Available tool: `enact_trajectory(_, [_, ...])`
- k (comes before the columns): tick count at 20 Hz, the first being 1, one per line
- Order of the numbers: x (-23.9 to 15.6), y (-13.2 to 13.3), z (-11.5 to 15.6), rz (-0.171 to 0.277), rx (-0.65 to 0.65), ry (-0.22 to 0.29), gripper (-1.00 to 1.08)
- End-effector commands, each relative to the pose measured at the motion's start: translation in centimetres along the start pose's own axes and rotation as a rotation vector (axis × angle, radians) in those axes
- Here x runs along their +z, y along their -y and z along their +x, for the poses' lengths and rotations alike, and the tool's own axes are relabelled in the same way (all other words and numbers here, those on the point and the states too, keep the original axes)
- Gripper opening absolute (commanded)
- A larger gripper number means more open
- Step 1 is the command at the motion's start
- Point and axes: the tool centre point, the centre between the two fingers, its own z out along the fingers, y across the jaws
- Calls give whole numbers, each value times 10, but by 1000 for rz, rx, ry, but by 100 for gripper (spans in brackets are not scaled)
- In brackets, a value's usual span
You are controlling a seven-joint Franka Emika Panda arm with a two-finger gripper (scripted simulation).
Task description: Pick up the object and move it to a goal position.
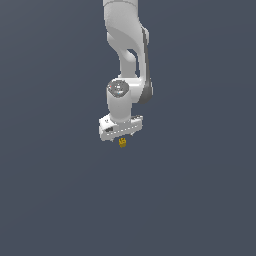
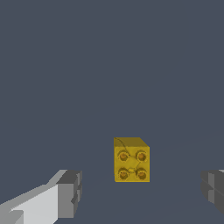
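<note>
The robot is at the "get ready to grab" step. The little yellow brick point(image 2: 131, 161) has not been picked up yet.

In the wrist view, going left to right, there is first one gray finger pad point(image 2: 69, 193), then the brick, then the other gray pad at the far edge. The fingers point(image 2: 140, 192) are wide apart, with lots of room on both sides of the brick. Nothing is touching it. The brick has four round bumps on the face we can see. It sits between the two pads, a bit nearer the left pad's side than the middle, I think.

In the exterior view, the brick point(image 1: 122, 143) peeks out just under the white hand point(image 1: 120, 127), at about 6 o'clock from it. The gray floor point(image 1: 200, 200) is all around.

Next, I think the hand needs to line up so the brick is right in the middle, go down a little more, and then squeeze shut on its sides. After that it can lift and carry it. No goal spot shows in the pictures.

The arm point(image 1: 127, 45) comes in from 12 o'clock in the exterior view. It bends at the wrist, and the hand points straight down.
</note>
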Motion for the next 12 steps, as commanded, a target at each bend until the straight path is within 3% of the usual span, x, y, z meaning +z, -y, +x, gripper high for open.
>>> enact_trajectory(1, [0,0,0,0,0,0,100])
enact_trajectory(12, [37,1,-2,0,-4,-1,100])
